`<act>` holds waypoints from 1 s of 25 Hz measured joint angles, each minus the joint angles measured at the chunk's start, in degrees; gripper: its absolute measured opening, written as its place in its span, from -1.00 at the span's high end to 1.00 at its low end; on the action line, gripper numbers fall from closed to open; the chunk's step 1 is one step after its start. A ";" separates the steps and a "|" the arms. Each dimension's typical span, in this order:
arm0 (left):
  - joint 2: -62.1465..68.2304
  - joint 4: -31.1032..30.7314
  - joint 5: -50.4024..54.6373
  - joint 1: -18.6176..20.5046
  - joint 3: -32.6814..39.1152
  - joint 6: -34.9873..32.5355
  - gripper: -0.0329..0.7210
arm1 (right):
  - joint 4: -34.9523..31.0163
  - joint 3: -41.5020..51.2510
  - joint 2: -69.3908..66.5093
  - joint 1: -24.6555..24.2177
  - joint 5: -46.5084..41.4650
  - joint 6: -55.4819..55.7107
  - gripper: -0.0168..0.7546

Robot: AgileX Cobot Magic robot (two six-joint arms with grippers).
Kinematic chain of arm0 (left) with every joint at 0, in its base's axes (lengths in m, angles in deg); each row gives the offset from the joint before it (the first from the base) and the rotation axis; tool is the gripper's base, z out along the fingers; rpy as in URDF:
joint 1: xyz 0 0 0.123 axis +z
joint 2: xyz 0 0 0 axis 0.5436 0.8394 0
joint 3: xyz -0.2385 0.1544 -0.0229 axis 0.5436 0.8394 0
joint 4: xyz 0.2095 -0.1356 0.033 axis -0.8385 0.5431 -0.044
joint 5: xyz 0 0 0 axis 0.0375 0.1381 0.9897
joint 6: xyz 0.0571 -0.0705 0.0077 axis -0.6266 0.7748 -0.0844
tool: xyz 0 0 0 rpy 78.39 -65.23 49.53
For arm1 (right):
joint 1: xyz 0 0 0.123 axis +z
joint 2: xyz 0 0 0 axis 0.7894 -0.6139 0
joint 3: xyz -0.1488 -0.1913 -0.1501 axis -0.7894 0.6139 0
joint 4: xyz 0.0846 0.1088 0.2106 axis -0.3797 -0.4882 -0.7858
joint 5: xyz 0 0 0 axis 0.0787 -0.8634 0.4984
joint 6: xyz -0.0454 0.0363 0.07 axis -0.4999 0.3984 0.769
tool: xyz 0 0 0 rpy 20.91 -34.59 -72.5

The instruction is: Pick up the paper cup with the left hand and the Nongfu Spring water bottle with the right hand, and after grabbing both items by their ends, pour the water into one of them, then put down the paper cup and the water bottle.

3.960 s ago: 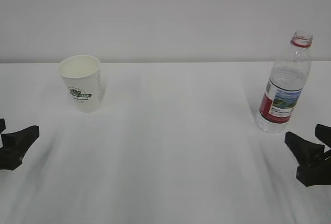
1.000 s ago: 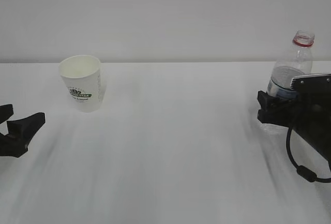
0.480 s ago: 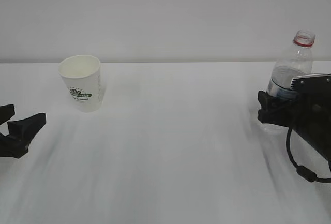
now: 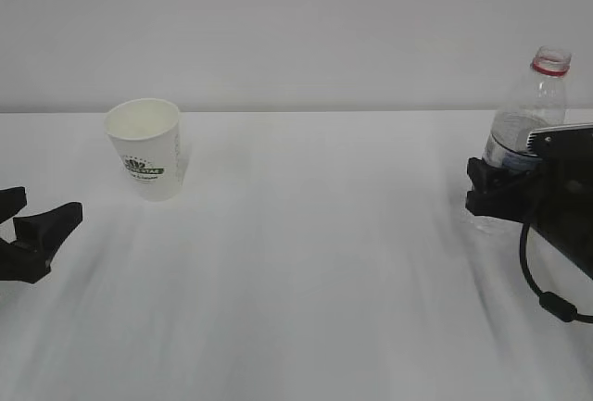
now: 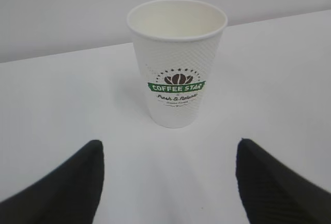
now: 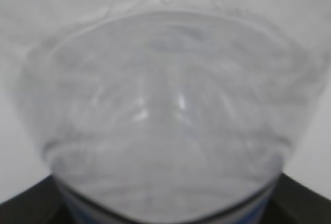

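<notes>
The paper cup [image 4: 146,148] is standing upright in the left half of the exterior view, on the white table [image 4: 306,262], its mouth open and its inside looking empty. The left hand [image 4: 35,236] is sitting low at the left edge of that view, well apart from the cup; in the left wrist view its two black fingers [image 5: 62,193] are spreading wide at the bottom corners, with the cup [image 5: 177,61] centred between and beyond them, untouched. The claw is open and holding nothing.

At the right edge of the exterior view, the Nongfu Spring water bottle [image 4: 533,109] is standing capless, red neck ring at the top, its lower body hidden behind the right hand [image 4: 505,190]. The jaws are sitting on either side of the bottle at label height, and the right wrist view is filling with the clear body [image 6: 165,110]. Whether they are already pressing on the plastic or only bracketing it, I cannot tell.

The cup is probably very light and thin-walled, so it is likely crushing easily near the rim; taking hold lower down, with gentle pressure, looks safer. The bottle appears heavier with water [image 6: 165,193], smooth and somewhat squeezable; being uncapped, a hard squeeze could be pushing water out, so a firm but moderate hold around the lower body seems best.
</notes>
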 joint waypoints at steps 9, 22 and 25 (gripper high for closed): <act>0.00 -0.22 0.00 0.00 0.00 0.00 -0.62 | 5.24 0.12 5.08 0.10 -1.07 0.00 -0.31; 7.43 -3.37 -0.14 0.00 -4.77 0.00 -0.82 | 6.69 0.21 10.93 0.10 -4.99 0.00 -0.31; 9.14 -3.37 -0.14 0.00 -7.41 0.00 -0.83 | 7.28 0.21 10.93 0.10 -5.06 0.00 -0.30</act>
